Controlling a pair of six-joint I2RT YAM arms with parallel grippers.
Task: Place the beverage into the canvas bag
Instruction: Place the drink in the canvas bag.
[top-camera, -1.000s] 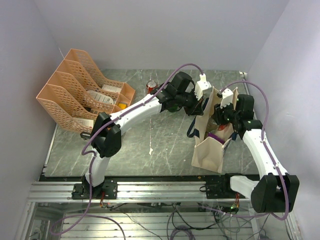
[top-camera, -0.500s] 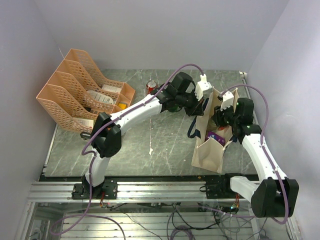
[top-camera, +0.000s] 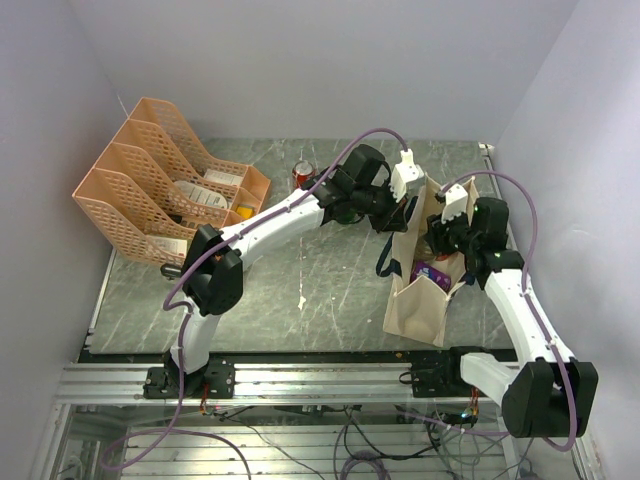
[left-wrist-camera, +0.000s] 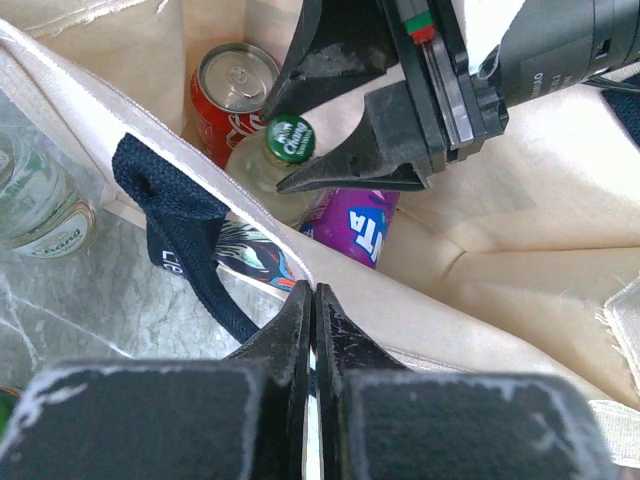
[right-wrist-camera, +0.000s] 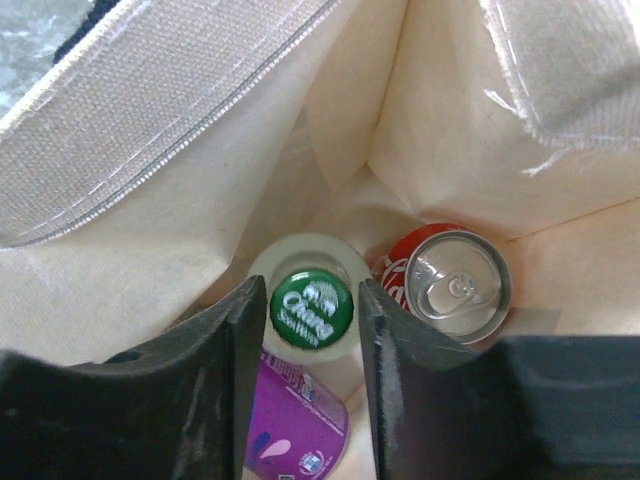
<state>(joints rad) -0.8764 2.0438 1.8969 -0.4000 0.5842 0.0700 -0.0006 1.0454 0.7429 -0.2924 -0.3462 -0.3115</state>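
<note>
The cream canvas bag (top-camera: 418, 300) with navy handles (left-wrist-camera: 175, 225) stands at the right of the table. My left gripper (left-wrist-camera: 312, 300) is shut on its near rim and holds the mouth apart; it also shows in the top view (top-camera: 402, 212). My right gripper (right-wrist-camera: 309, 296) is inside the bag, jaws open on either side of a green-capped glass bottle (right-wrist-camera: 312, 308), with small gaps to the cap. The bottle stands upright beside a red can (right-wrist-camera: 455, 285) and over a purple can (right-wrist-camera: 300, 430). All three show in the left wrist view: bottle (left-wrist-camera: 290, 140), red can (left-wrist-camera: 232, 85), purple can (left-wrist-camera: 362, 228).
Orange file trays (top-camera: 160, 185) stand at the back left. A red can (top-camera: 303, 172) stands on the table behind the left arm. A clear bottle with a green label (left-wrist-camera: 40, 205) lies outside the bag. A colourful patterned item (left-wrist-camera: 250, 262) sits by the bag's handle.
My right wrist has shifted slightly toward the front over the bag's mouth. The left arm and the bag have hardly moved.
</note>
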